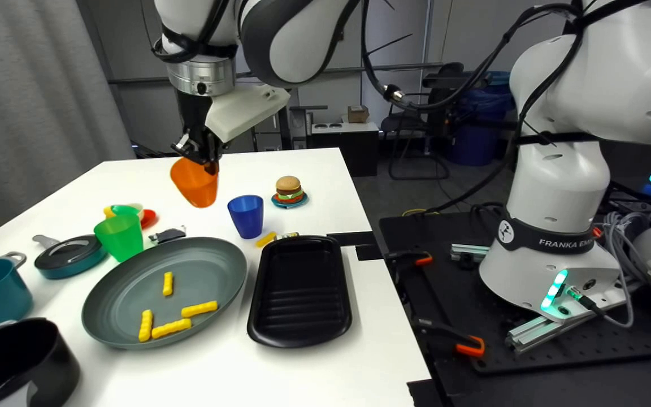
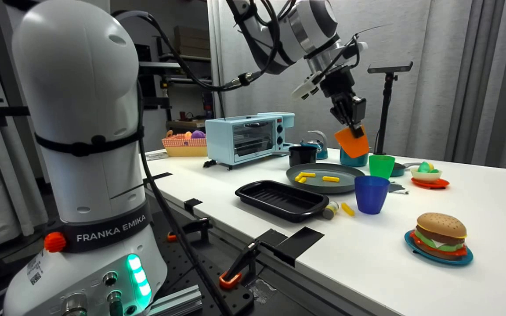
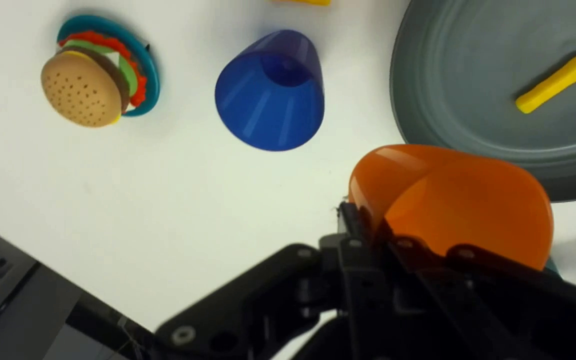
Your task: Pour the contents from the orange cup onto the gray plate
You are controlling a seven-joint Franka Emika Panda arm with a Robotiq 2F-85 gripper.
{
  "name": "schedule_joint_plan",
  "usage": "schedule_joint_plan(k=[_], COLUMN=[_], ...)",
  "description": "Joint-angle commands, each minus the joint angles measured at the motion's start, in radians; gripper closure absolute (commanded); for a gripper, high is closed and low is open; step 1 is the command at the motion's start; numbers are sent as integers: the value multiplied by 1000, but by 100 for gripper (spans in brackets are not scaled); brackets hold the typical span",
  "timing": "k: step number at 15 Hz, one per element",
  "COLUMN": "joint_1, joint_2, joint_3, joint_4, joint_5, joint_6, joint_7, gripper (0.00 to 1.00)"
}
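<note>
Fries [image 1: 199,309], four, on plate [image 1: 209,271]. Orange cup [image 1: 194,182] tipped above table [image 2: 477,197], side pinched in nearly closed gripper [image 1: 211,166]. Wrist view: just one fry on plate. Oven [image 2: 245,139] only in an exterior view.

Arm [image 1: 303,42] aloft, hand [image 1: 211,164] downward, fingers [image 3: 351,220] close together

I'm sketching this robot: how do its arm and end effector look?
The arm is rounded and white, with dark grey trim, a silver wrist ring, black straps and cables, and a black base band marked FRANKA EMIKA. The end effector is black and angular.
</note>
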Motion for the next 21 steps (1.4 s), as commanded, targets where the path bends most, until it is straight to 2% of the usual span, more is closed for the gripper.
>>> schedule_joint_plan(k=[1, 4, 7, 13, 21], joint_1=[-33, -46, -56, -61, -66], joint_2=[59, 106, 154, 239, 312], joint_3=[-8, -10, -21, -66, -113], joint_4=[25, 77, 144, 239, 242], joint_5=[281, 515, 635, 677, 690], joint_6=[78, 76, 68, 70, 67], joint_7=[-133, -265, -345, -382, -371], gripper=[100, 100, 100, 100, 100])
